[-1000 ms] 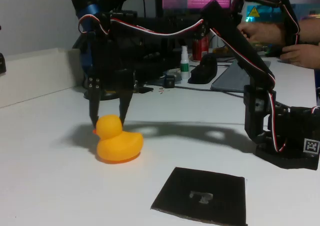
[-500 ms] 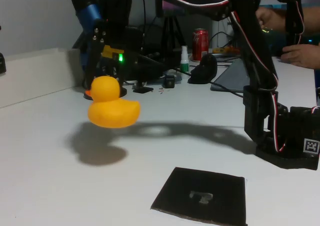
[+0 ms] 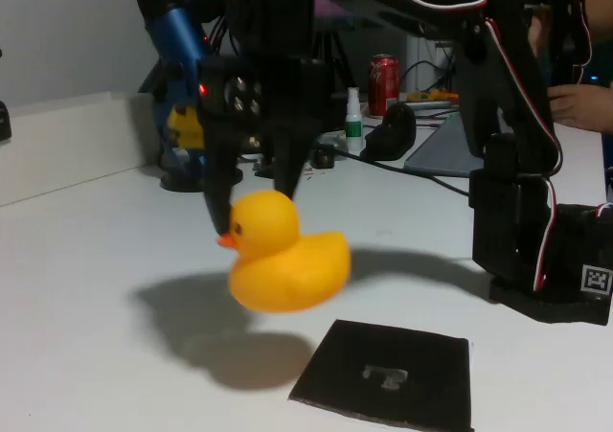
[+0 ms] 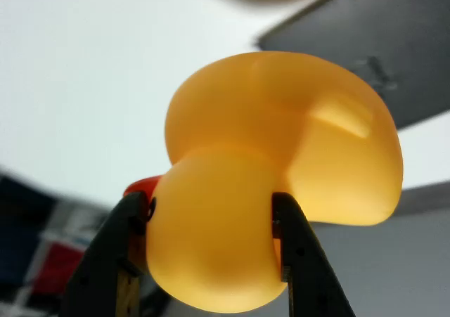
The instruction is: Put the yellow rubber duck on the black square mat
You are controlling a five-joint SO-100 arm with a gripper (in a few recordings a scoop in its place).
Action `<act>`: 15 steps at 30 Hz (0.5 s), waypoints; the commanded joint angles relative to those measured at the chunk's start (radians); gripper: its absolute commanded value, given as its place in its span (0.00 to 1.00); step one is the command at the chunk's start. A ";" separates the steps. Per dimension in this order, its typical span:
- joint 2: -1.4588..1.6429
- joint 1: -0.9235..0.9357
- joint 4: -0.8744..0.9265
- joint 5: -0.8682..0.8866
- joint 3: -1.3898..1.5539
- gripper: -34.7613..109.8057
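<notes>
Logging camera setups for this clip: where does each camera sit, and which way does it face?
Fixed view: low at the table's front, facing across it; shows the black arm, its gripper holding the glossy yellow rubber duck aloft, beside the flat black square mat.
Wrist view: on the gripper, looking down past both fingers clamping the duck's head.
Shared: gripper, duck, mat.

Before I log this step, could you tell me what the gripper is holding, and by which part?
The gripper holds the yellow rubber duck by its head, one finger on each side, lifted clear of the table.
</notes>
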 commanded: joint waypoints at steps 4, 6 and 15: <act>0.152 -0.064 0.089 -0.009 0.209 0.30; 0.153 -0.064 0.089 -0.009 0.215 0.30; 0.232 -0.063 0.089 -0.008 0.215 0.30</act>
